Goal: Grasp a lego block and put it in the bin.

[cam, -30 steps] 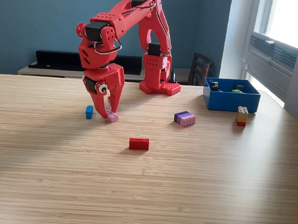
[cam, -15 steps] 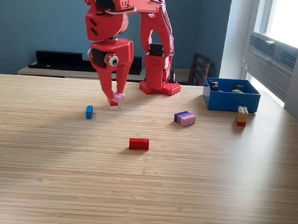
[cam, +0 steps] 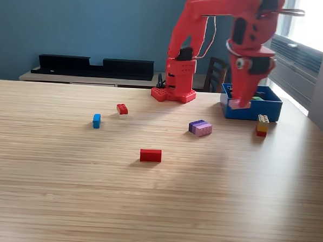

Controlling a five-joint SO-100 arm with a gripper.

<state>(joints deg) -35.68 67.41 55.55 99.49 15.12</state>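
Red 3D-printed gripper (cam: 240, 102) raised in front of the open-topped rectangular blue plastic bin (cam: 251, 110), fingers pointing down, tips level with the bin's near-left rim in the exterior view. Fingers closed to a narrow gap around a small pale pink lego block (cam: 235, 105), held clear of the light wooden table (cam: 157, 207).

Bin located at the table's far right in the exterior view, close to the right edge; a few small pieces visible inside, too small to identify. Red arm base (cam: 174, 93) mounted to the left of the bin at the far edge of the table, with clear surface between the two.

Stacked yellow, orange and red lego block (cam: 262, 126) just in front of the bin's near-right corner, apart from the wall. Purple and lilac lego block (cam: 200, 128) forward and left of the bin. Small red lego block (cam: 122, 109) well left of the bin, near the far edge. Small blue lego block (cam: 96, 121) farther left. Long red lego block (cam: 150, 155) forward of all others, toward the table centre.

Wide bare surface across the whole near half of the table, and along its left side.
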